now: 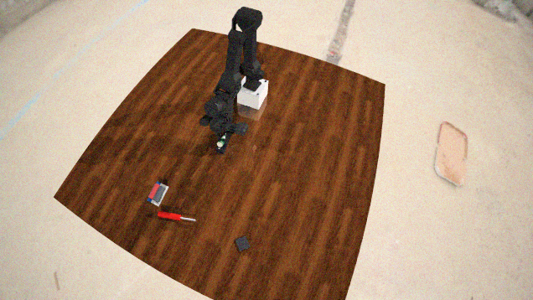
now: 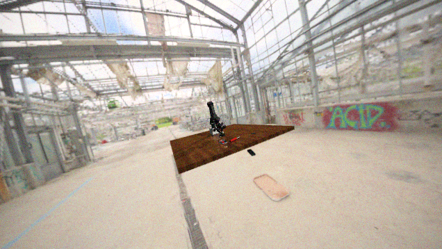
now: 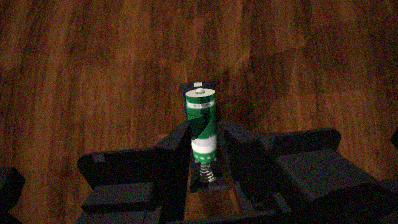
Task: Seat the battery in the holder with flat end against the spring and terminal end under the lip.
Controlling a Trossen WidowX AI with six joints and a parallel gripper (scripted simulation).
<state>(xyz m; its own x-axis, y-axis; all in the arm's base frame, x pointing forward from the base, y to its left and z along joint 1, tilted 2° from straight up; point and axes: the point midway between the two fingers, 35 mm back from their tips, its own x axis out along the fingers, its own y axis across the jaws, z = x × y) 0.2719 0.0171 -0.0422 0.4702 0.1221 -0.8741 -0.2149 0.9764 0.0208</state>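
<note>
Toward the front left corner of the wooden counter (image 1: 302, 138) lies a small red, blue and grey block (image 1: 157, 193), and just in front of it, nearer the front edge, a red-handled screwdriver (image 1: 175, 216) lies flat with its metal shaft pointing right. Further right, close to the front edge, sits a small dark square piece (image 1: 241, 243), well apart from both. Up toward the back edge, roughly midway along it, the arm's white base (image 1: 253, 95) stands on the wood, and the black arm (image 1: 237, 63) folds from it down toward the counter's middle. There the gripper (image 3: 204, 140) has its fingers drawn fairly narrow and closed on the green-and-white battery (image 3: 201, 120), one finger on each side of its lower half. In the wrist view the battery stands between the fingers with its capped terminal end pointing away from the wrist. Below its near end a small coil spring (image 3: 207, 172) shows, sitting in a dark holder (image 3: 209, 184) whose near part lies between the fingers; a dark edge with a pale strip shows just beyond the battery's far end. Whether the battery touches the spring cannot be told. Off the counter's right edge, a pale flat slab (image 1: 451, 152) lies on the floor.
</note>
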